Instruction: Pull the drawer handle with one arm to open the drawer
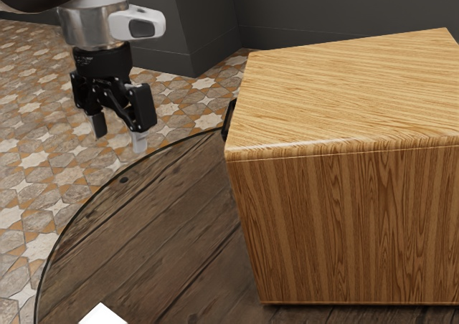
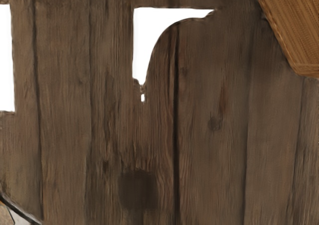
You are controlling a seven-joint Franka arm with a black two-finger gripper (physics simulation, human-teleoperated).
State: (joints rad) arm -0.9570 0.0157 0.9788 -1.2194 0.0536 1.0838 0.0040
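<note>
While they hang spread apart with nothing between them, my fingers (image 1: 140,123) point down above the round, dark-planked surface (image 1: 150,224), not touching it. Directly under them the wrist view shows the same weathered boards (image 2: 214,135). Off to the fingers' side, toward the exterior view's right and well apart from them, a small dark handle (image 1: 230,120) juts out at the nearest edge of the light-wood drawer cabinet (image 1: 344,159), which stands on the surface; its corner appears in the wrist view (image 2: 294,26). Beyond the fingers lies a patterned tiled floor (image 1: 36,145).
</note>
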